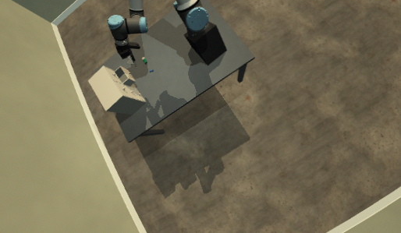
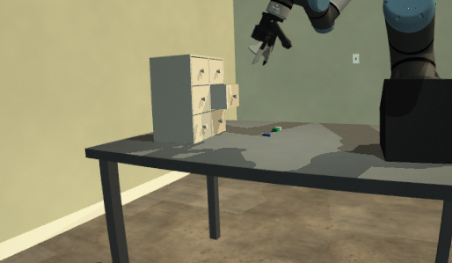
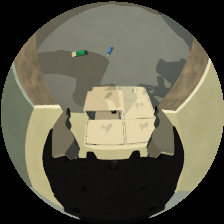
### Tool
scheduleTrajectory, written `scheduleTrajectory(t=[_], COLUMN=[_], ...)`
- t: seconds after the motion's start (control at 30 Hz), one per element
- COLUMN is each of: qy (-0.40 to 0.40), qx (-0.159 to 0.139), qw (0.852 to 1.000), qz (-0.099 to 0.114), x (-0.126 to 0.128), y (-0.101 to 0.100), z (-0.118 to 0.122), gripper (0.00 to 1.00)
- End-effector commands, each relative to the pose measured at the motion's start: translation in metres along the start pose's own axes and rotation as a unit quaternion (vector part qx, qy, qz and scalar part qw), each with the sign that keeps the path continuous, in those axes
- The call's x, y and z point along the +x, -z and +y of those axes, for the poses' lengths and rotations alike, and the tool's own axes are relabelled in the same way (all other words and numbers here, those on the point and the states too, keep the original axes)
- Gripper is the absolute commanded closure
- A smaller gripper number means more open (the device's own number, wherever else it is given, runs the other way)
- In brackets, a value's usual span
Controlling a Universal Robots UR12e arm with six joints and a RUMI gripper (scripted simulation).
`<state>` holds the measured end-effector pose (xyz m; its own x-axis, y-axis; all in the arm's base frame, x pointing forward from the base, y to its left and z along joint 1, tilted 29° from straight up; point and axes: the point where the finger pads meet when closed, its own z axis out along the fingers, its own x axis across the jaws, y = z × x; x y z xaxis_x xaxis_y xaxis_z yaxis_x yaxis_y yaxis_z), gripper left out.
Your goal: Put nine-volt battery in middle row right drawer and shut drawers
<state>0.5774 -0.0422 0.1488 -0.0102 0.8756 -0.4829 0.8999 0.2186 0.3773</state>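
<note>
The cream chest (image 2: 171, 98) (image 1: 107, 89) (image 3: 120, 131) stands upright at the table's left end. Its middle-row right drawer (image 2: 229, 96) (image 1: 124, 72) (image 3: 104, 100) is pulled out; the other drawers look shut. I cannot see what lies inside it. A small green piece (image 2: 276, 129) (image 1: 145, 61) (image 3: 80, 52) and a small blue piece (image 2: 266, 134) (image 1: 152, 71) (image 3: 109, 50) lie on the table in front of the chest. I cannot tell which, if either, is the nine-volt battery. My gripper (image 2: 262, 59) (image 1: 130, 58) (image 3: 112, 107) is open and empty, high above and in front of the open drawer.
The dark table (image 2: 308, 156) (image 1: 175, 72) carries the arm's black base block (image 2: 415, 120) (image 1: 206, 42) at its right end. A wall runs close behind the chest, and the table edge is just past the chest's left side.
</note>
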Motion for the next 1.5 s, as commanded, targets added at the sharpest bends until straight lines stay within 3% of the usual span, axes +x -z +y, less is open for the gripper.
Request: scheduleTrajectory(t=[0.0,0.87,1.47], qy=[-0.001,-0.001,-0.001], qx=[0.030,0.147,0.195], qw=[1.000,0.989,0.981], qz=[0.001,0.001,0.001], x=[0.0000,0.0000,0.0000], y=[0.0014,0.0083,0.0111], z=[0.0015,0.0049,0.0063], gripper=[0.00,0.00,0.00])
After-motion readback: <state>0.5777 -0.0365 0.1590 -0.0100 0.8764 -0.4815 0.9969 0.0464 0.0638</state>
